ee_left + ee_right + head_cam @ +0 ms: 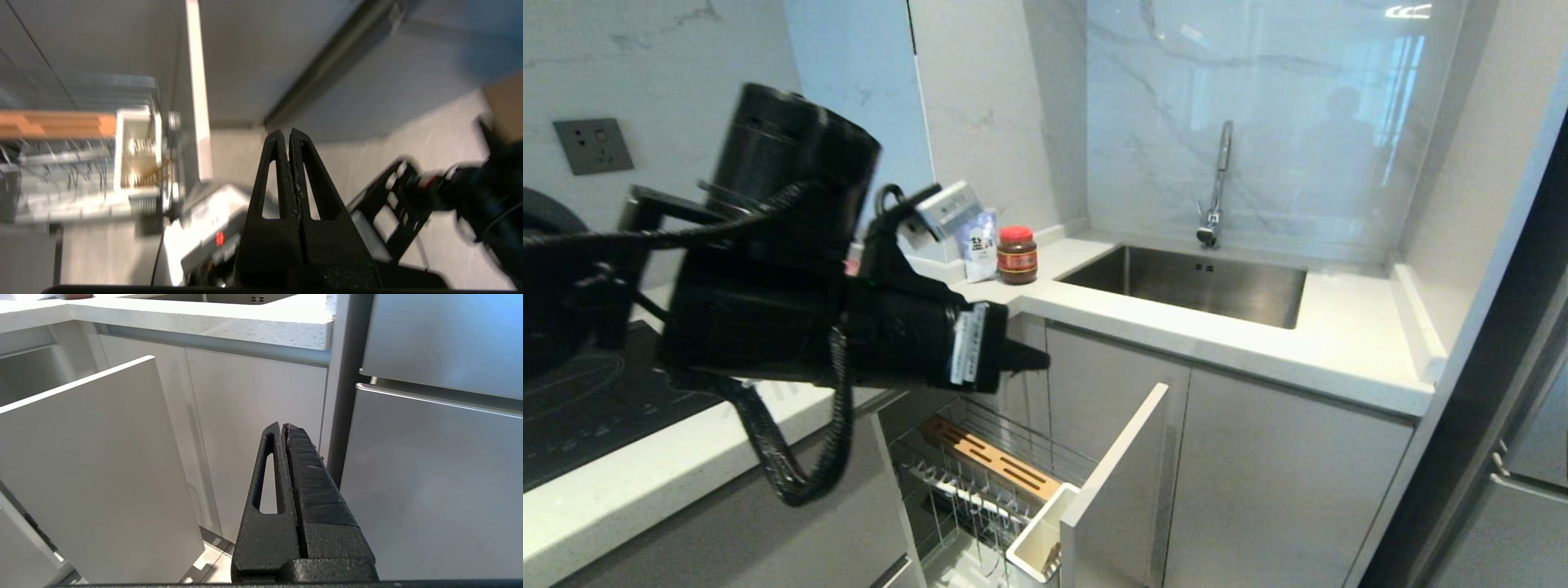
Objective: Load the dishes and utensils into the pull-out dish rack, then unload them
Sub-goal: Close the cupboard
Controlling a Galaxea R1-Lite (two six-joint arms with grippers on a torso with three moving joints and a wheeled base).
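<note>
1. Nearest the robot: left gripper (pixel 1036 358), raised level above the rack, fingers pressed together, holding nothing.
2. Below it: pull-out dish rack (pixel 980 482), drawn out, wire slots bare; white caddy (pixel 1039 539) at its front panel.
3. Right gripper (pixel 284 428): low by the cabinets, closed, empty.
4. Beyond: sink (pixel 1192 282). No dishes visible; likely chopsticks in the caddy.
5. Judgement: early loading; next, open and fetch a dish.
</note>
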